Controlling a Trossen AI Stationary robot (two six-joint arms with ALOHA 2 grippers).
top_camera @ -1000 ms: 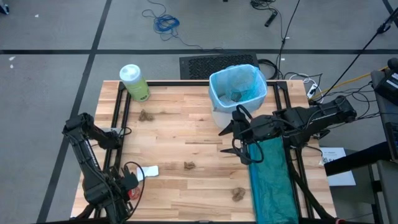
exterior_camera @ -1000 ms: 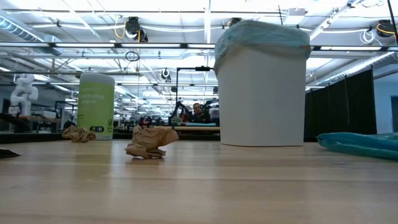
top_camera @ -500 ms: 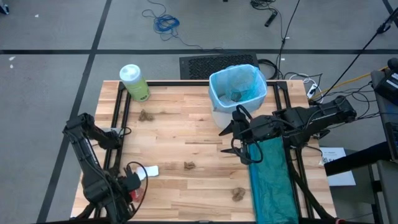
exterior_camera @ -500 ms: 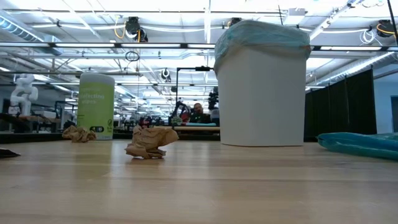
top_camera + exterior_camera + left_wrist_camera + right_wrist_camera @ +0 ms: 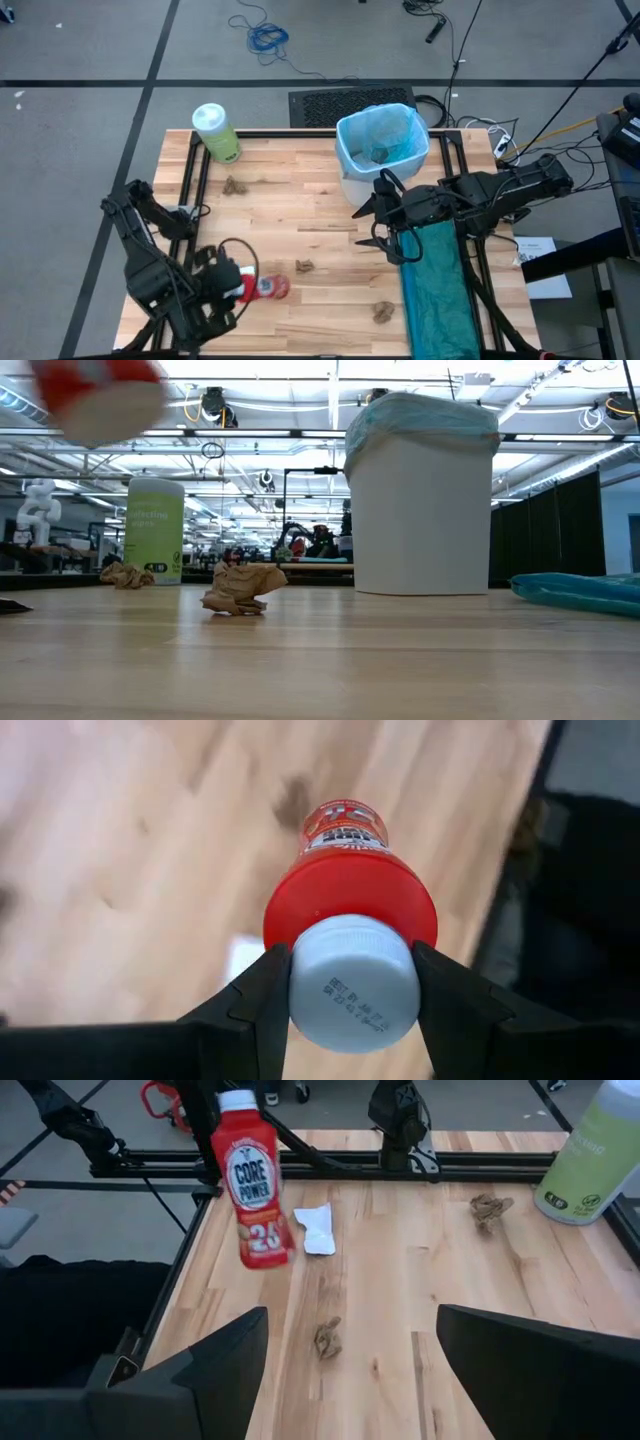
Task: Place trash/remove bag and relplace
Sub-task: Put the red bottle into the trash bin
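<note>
A small red container with a white cap (image 5: 350,910) hangs over the table's near left part, with my left gripper (image 5: 243,287) shut on it. It also shows in the right wrist view (image 5: 250,1190) and blurred in the low view (image 5: 100,395). The white wastebasket (image 5: 352,188) stands at the far edge, lined with the light-blue bag (image 5: 380,135). Three brown paper wads (image 5: 235,186) (image 5: 305,266) (image 5: 382,312) and a white scrap (image 5: 318,1228) lie on the wood. My right gripper (image 5: 372,215) hovers open in front of the wastebasket, holding nothing. My left gripper pinches the container's white cap (image 5: 350,985) between its two fingers (image 5: 255,1005), one on each side of the cap. The fingers come from above, slanting down. The container hangs below them, slightly tilted, base down and clear of the table.
A large green bottle with a white cap (image 5: 215,132) stands at the far left corner. A darker teal bag (image 5: 435,290) lies along the table's right side, under my right arm. Bare wood lies open between the wads in the table's middle.
My left gripper has risen and swung toward the table's right, turning as it went, with the red container in its hold. The container has come up off the table's near left corner and now hangs clear, showing at the low view's top left.
</note>
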